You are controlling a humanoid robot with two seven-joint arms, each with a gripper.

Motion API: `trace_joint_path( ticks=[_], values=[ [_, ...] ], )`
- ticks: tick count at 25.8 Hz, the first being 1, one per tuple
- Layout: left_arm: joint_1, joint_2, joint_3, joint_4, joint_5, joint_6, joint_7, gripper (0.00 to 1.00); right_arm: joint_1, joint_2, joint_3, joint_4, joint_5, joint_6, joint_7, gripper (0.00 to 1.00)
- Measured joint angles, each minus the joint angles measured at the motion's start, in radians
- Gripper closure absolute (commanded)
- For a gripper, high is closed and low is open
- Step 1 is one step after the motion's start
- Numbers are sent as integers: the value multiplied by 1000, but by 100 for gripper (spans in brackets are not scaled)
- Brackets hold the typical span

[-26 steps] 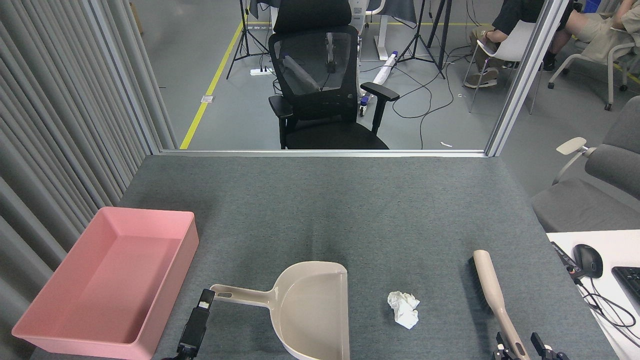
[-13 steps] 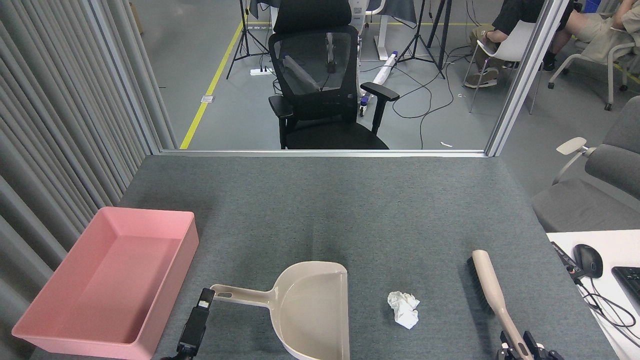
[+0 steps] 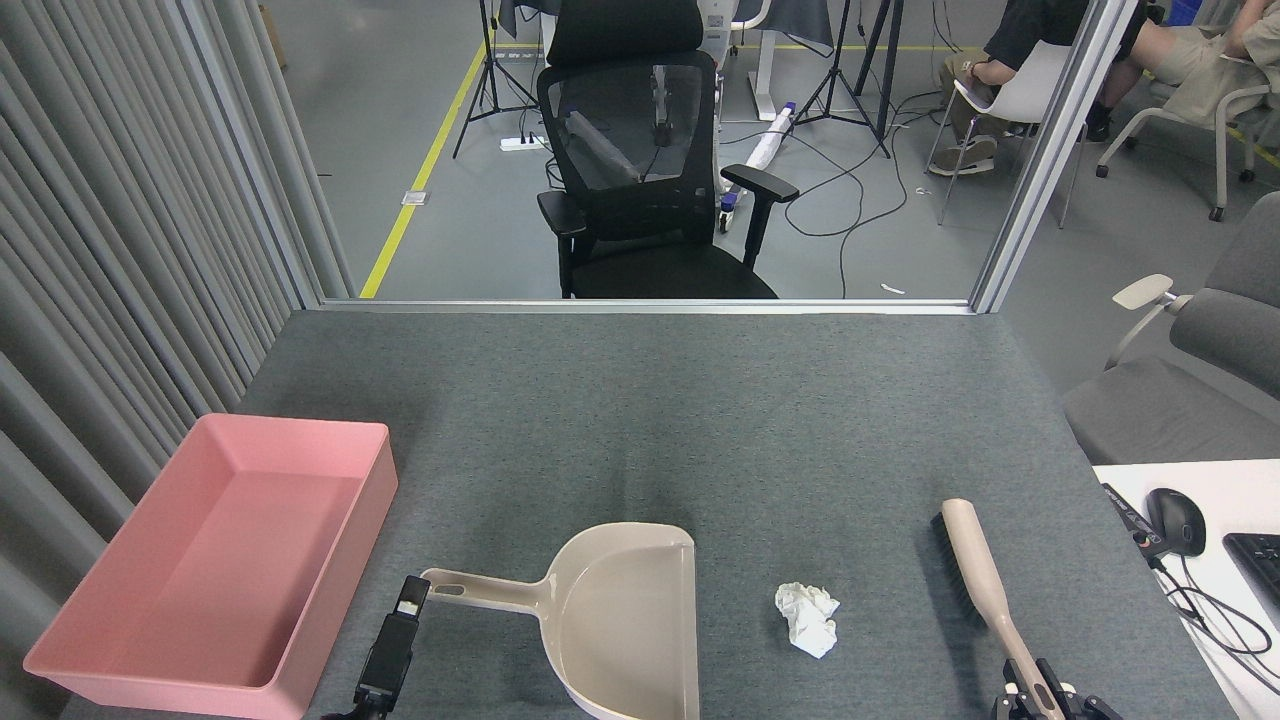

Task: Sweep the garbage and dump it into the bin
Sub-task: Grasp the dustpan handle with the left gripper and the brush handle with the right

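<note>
**Dustpan, brush and a paper wad on the grey table**

A small crumpled white tissue-paper wad (image 3: 807, 620) lies on the grey felt-covered table (image 3: 700, 410) in the lower middle-right of the frame, alone on the bare surface. It sits just right of the beige plastic dustpan (image 3: 625, 625) and is not touching it. The dustpan lies flat at the bottom centre, its straight open lip facing the wad and its slim handle reaching to the left.

The left gripper (image 3: 408, 598), a dark narrow piece rising from the bottom edge at lower left, has its tip right at the end of the dustpan handle. It is seen end-on and dark, so I cannot tell how far it is parted or whether it has hold of the handle.

The beige long-handled brush with dark bristles (image 3: 975, 580) lies in the lower right, well right of the wad, its head pointing up the frame and its handle running down to the bottom edge. The right gripper (image 3: 1045, 700) is at that edge with its black fingers closed tight against both sides of the brush handle.

The large light-pink rectangular plastic tub (image 3: 215, 560) stands at the lower left of the table, left of the dustpan handle, with nothing visible inside.
</note>
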Motion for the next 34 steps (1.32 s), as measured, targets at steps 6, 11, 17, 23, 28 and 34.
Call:
trace_joint_path(
  ticks=[6,11,17,23,28,34],
  values=[
    [0,0,0,-16,0,3,-1,1,2,-1,0,0,-2,-4,-2,80],
    [1,2,-17,-21,0,9,-6,1,2,-1,0,0,-5,-5,-3,82],
    [4,3,-45,-8,-1,14,-9,0,1,0,-4,-1,-11,-21,-4,82],
    [-3,-1,-48,48,-3,14,-1,1,0,2,-7,-6,-13,-29,-5,83],
    [-27,-5,-50,98,-3,4,1,1,0,5,-6,-13,-14,-31,-9,83],
    [-84,-7,-58,178,-4,4,-12,1,1,8,-8,-19,-15,-44,-13,83]
  ],
)
